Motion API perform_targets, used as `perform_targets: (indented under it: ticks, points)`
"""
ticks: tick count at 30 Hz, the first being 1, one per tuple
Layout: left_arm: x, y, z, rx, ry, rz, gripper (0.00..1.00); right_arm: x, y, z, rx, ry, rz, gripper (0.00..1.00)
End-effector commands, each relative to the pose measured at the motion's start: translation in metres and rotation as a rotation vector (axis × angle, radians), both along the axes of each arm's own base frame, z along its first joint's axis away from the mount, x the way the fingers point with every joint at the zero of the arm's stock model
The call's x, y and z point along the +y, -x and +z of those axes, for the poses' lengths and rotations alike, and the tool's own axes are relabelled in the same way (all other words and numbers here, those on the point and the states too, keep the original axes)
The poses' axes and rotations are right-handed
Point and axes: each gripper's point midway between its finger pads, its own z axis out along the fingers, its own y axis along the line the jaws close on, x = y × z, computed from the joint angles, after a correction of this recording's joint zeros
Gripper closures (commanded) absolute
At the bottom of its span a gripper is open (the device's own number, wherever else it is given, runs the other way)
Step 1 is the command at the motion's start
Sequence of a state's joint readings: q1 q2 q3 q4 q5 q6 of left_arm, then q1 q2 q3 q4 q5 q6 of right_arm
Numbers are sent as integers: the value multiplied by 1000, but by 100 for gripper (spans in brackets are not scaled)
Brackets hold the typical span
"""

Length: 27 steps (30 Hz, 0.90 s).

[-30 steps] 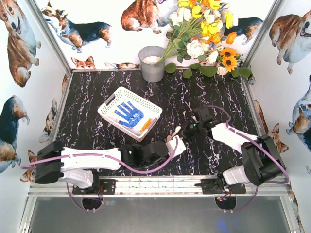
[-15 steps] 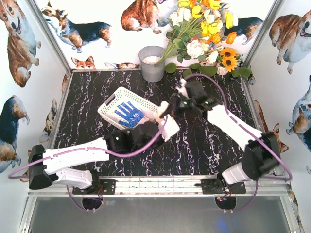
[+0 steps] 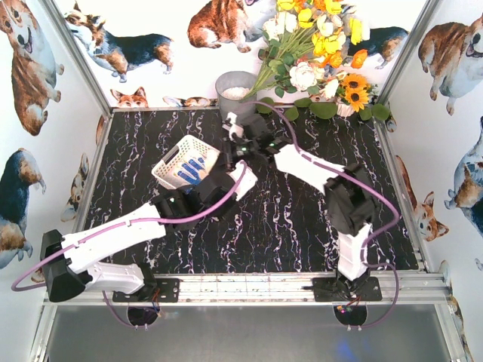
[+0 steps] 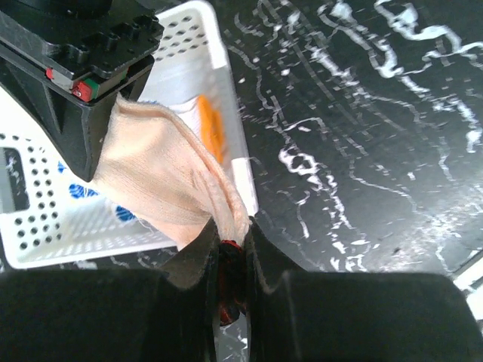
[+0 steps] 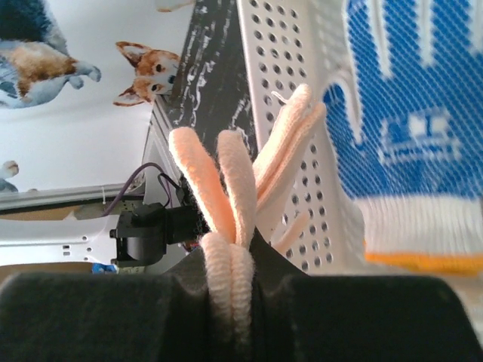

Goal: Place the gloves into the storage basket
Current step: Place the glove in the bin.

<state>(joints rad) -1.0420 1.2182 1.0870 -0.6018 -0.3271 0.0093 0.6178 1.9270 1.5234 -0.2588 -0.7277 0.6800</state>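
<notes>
- A cream glove [image 4: 162, 177] is pinched in the closed left gripper [image 4: 230, 249], over the storage basket [image 4: 226, 113] rim
- The same glove [image 5: 226, 188] is clamped tightly by the right gripper [image 5: 230, 260]; the basket is found just ahead

2 robot arms show, the left arm [image 3: 113, 235] and the right arm [image 3: 306, 167], with 1 white basket [image 3: 170, 160], 1 grey bucket [image 3: 236, 102], 1 bunch of flowers [image 3: 317, 45], 1 blue-and-white glove [image 3: 193, 167] and 1 cream glove [image 4: 162, 177] (1 orange strip [image 4: 210, 130] in the basket may be a 3rd glove; unclear).
</notes>
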Motion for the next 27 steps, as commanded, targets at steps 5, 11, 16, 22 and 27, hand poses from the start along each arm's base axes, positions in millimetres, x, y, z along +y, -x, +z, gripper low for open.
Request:
perform_targets:
  ticks: [5, 11, 16, 22, 27]
  points:
    - [31, -16, 0, -1, -87, 82, 100, 63, -35, 36, -236, -227, 112, 100]
    - [56, -32, -6, -23, -180, 177, 100, 88, -48, 18, -246, -264, 153, 100]
    - [62, -42, -14, -19, -227, 191, 100, 101, -62, 4, -261, -276, 160, 100]
    - [57, -51, -25, -6, -260, 170, 100, 111, -75, -14, -275, -277, 150, 100]
    - [59, -61, -30, -13, -305, 192, 100, 117, -83, -29, -268, -265, 153, 100]
